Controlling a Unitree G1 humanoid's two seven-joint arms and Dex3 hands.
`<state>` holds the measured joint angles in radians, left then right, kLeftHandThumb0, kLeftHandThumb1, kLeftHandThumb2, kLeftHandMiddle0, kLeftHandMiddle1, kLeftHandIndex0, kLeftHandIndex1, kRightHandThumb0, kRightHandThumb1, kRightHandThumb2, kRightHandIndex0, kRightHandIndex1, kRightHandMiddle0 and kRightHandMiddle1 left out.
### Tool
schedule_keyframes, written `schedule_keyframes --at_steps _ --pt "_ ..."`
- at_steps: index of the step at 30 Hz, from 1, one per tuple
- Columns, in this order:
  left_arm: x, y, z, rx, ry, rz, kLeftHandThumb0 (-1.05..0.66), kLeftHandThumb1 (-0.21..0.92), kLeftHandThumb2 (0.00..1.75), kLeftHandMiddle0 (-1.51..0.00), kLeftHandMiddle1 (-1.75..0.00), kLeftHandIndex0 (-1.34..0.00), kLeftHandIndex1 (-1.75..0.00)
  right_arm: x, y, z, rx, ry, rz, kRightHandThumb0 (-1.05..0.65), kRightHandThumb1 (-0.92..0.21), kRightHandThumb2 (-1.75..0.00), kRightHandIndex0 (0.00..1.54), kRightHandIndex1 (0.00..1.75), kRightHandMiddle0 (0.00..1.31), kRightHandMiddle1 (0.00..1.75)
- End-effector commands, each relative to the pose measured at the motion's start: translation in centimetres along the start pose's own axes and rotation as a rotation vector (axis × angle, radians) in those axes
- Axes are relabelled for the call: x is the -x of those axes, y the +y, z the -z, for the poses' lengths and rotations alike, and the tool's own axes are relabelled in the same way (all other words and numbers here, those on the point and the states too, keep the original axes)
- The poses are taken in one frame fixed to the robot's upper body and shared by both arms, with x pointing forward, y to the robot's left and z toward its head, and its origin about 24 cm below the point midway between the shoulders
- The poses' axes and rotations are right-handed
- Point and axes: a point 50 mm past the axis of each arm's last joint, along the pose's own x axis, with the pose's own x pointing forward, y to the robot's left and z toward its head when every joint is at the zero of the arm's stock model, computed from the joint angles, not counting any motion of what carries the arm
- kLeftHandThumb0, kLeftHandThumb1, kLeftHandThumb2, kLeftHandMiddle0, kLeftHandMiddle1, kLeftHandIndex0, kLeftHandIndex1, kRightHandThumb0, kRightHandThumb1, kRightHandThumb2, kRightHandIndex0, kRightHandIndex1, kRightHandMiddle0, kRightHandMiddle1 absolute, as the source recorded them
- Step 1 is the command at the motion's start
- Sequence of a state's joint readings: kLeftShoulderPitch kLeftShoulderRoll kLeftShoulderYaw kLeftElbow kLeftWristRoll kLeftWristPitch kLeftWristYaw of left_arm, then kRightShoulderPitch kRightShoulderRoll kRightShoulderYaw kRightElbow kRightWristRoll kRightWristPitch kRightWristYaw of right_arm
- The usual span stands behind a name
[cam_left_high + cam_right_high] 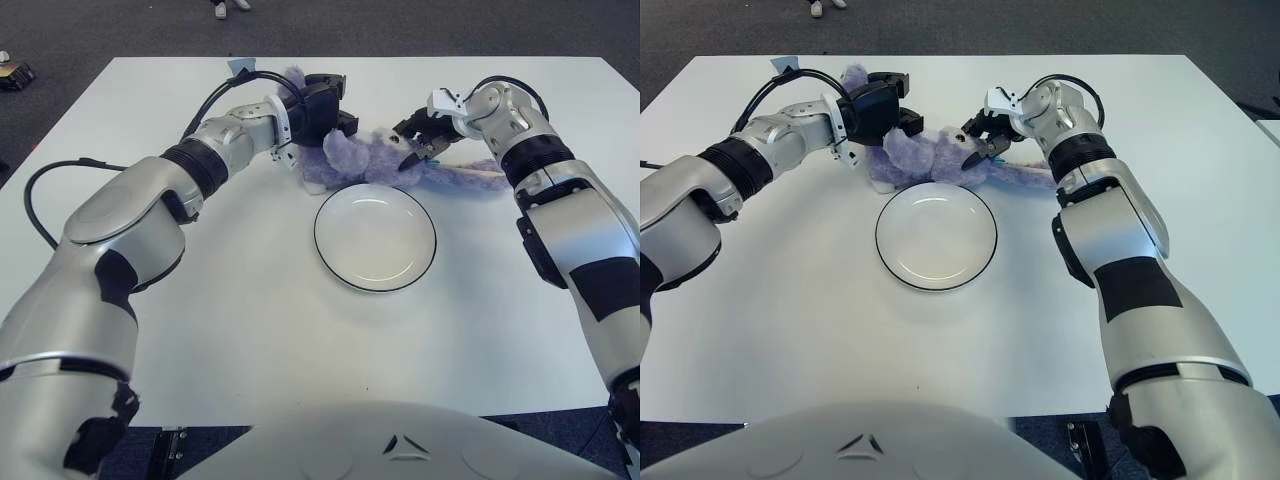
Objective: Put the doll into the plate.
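A purple plush doll (362, 160) lies stretched out on the white table, just behind the round white plate (375, 240) with a dark rim, and outside it. My left hand (325, 108) is at the doll's left end, its black fingers curled onto the plush; a purple tuft sticks out behind the hand. My right hand (418, 142) comes in from the right, and its open fingers are at the doll near its middle. The doll's thin right end (470, 175) trails on the table under my right wrist. The plate (935, 235) holds nothing.
A black cable (215, 95) loops along my left forearm and another (35, 200) hangs by the left elbow. The white table (250, 330) is ringed by dark carpet. A small object (12, 72) lies on the floor at far left.
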<state>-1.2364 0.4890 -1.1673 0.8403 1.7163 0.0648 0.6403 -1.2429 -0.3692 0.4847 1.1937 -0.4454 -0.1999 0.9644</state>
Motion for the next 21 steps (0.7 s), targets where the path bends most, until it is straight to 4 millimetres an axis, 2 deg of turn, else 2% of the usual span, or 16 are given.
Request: schedule_keyframes --at_steps 1,8,13,21 --pt "-0.44 0.24 0.29 -0.013 0.005 -0.01 -0.37 0.75 0.74 -1.02 -1.75 -0.31 -1.75 -1.25 1.91 0.44 0.01 0.016 -0.14 -0.78 -0.88 0.0 0.2 0.0 0.31 0.0" --pt "-0.49 0.2 0.29 -0.007 0.008 -0.008 -0.37 0.76 0.73 -1.02 -1.75 -0.3 -1.75 -0.97 1.65 0.32 -0.002 0.029 -0.164 -0.77 -0.87 0.0 0.22 0.01 0.32 0.01" --pt "-0.51 0.14 0.31 0.005 0.012 -0.004 -0.37 0.77 0.71 -1.02 -1.75 -0.3 -1.75 -0.86 1.49 0.25 -0.016 0.036 -0.164 -0.74 -0.86 0.0 0.36 0.02 0.41 0.03" --pt "-0.61 0.0 0.49 0.015 0.013 0.006 -0.37 0.78 0.7 -1.03 -1.75 -0.29 -1.75 -1.01 1.52 0.24 -0.011 0.039 -0.148 -0.72 -0.85 0.0 0.4 0.01 0.45 0.03"
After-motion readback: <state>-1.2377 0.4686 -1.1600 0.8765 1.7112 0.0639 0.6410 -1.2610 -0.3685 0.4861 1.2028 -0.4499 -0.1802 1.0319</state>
